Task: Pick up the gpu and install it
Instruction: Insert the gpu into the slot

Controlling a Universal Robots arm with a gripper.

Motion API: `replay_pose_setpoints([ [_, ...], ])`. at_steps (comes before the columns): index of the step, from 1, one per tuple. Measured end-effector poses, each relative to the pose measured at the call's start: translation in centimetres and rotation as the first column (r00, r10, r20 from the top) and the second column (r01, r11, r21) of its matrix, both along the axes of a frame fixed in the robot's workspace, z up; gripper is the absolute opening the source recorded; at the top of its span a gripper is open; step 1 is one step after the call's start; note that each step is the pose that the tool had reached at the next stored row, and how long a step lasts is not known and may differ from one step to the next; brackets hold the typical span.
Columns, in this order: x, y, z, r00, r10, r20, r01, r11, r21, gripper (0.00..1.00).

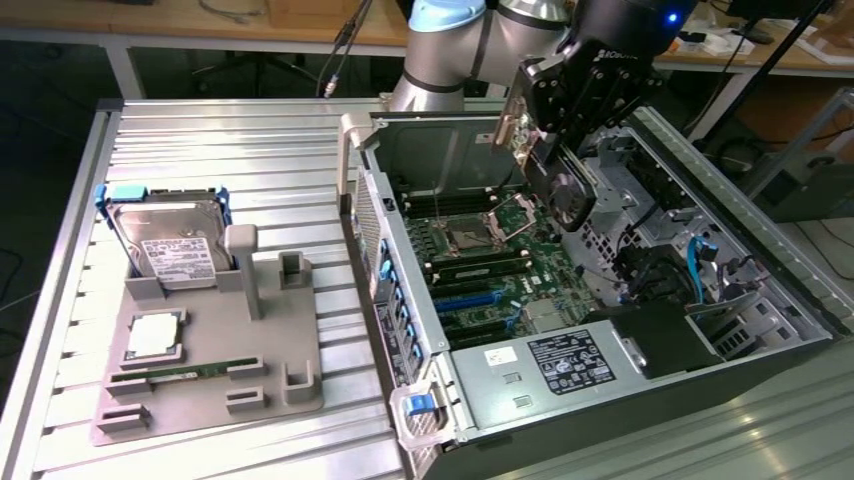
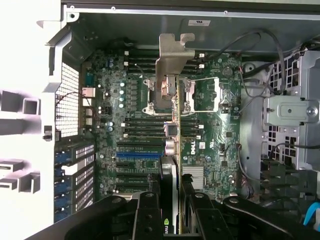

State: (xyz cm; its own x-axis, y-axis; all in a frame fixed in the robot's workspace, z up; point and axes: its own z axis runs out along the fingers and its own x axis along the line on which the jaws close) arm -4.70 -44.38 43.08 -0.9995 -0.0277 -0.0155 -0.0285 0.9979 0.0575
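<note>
Workbenches line the back of a lab where a ribbed metal tabletop (image 1: 200,130) carries an open computer case (image 1: 441,150), laid on its side at four o'clock in the exterior view, seemingly so the arm can reach the motherboard (image 1: 494,270) from above. At one o'clock, the claw (image 1: 554,140) is clenched on the gpu (image 1: 571,200), which hangs over the case above the board and clear of it. The card is held on edge, apparently so that its connector side faces the expansion slots. It is thin and dark, with a round black fan (image 1: 570,192) on one face and a metal end bracket (image 2: 170,65) at one end. From the wrist it is a narrow strip between the fingers (image 2: 149,215). At eight o'clock, a gray fixture (image 1: 214,390) holds a hard drive (image 1: 174,250) and a memory stick (image 1: 180,373).
</note>
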Motion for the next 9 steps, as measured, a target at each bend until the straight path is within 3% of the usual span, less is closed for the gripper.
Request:
replay_pose_setpoints([
  [9,0.0,0.0,0.0,0.9995,0.03,0.0,-0.03,0.9995,0.0,0.27],
])
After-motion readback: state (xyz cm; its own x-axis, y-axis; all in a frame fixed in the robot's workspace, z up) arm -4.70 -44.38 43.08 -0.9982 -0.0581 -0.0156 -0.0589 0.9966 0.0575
